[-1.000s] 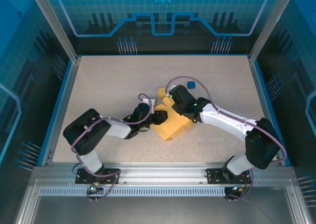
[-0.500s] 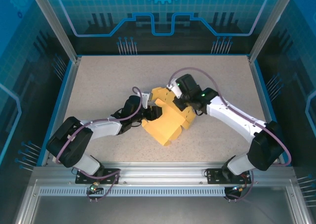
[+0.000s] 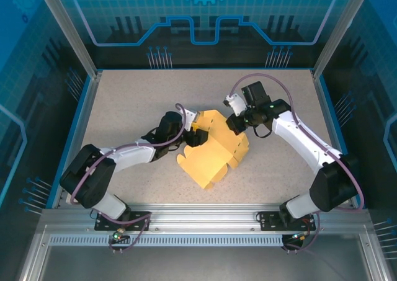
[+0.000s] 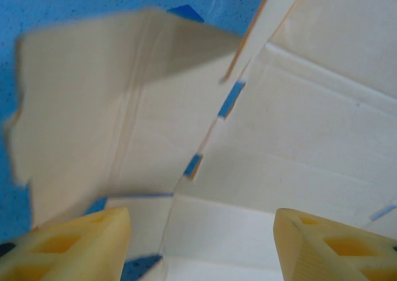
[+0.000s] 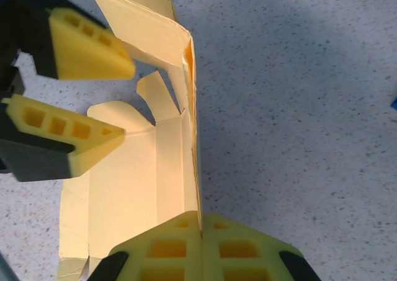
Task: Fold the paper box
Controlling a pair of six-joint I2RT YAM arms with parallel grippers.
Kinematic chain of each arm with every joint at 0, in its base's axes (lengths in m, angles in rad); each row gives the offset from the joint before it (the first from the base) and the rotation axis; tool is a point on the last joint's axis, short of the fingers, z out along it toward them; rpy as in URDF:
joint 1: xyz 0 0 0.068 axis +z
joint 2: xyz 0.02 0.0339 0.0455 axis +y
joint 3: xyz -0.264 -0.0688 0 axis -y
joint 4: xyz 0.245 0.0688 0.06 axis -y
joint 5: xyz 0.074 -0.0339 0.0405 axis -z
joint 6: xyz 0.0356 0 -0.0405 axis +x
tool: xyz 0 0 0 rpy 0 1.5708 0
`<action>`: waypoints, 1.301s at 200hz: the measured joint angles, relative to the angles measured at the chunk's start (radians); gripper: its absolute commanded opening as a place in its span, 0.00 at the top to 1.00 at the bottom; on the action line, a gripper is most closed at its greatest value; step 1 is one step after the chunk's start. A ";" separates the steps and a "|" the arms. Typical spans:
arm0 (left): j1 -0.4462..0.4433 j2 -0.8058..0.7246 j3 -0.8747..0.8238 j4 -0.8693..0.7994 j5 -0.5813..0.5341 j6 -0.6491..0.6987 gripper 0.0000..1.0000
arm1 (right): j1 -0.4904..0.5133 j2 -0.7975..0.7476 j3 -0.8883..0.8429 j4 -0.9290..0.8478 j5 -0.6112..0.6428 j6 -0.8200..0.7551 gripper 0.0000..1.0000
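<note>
The paper box (image 3: pixel 214 154) is a pale yellow die-cut sheet lying partly opened mid-table. One creased wall stands up along its right side (image 5: pixel 189 107). My right gripper (image 3: pixel 234 123) is shut on the back end of that upright wall (image 5: pixel 201 231). My left gripper (image 3: pixel 193 136) sits at the sheet's back-left corner, open, its two fingertips apart (image 5: pixel 127 101) with nothing pinched between them. In the left wrist view the box's panels and flaps (image 4: pixel 279 138) lie just beyond the open gripper (image 4: pixel 201 244).
The speckled table (image 3: pixel 124 101) is bounded by a blue rim (image 3: pixel 74 132) and clear side walls. A small blue sliver (image 5: pixel 394 101) shows at the right edge of the right wrist view. The aluminium rail with both arm bases (image 3: pixel 198 222) runs along the front.
The right gripper has risen a little, still holding the box's edge. The left gripper has opened further and shifted toward the back-left corner.
</note>
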 measured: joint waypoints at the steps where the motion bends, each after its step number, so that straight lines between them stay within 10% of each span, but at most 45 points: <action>1: 0.000 0.001 0.001 0.000 0.000 0.002 0.36 | 0.000 0.000 0.000 0.000 -0.001 0.000 1.00; 104: 0.000 0.129 0.063 -0.067 -0.131 0.092 0.37 | -0.002 0.007 0.000 -0.008 -0.032 0.009 1.00; 184: -0.002 0.126 0.026 -0.015 0.034 0.037 0.58 | -0.016 0.014 0.000 -0.001 -0.047 0.025 1.00; 260: -0.029 0.123 0.005 0.042 0.081 0.016 0.54 | -0.016 0.019 -0.002 0.013 -0.051 0.038 1.00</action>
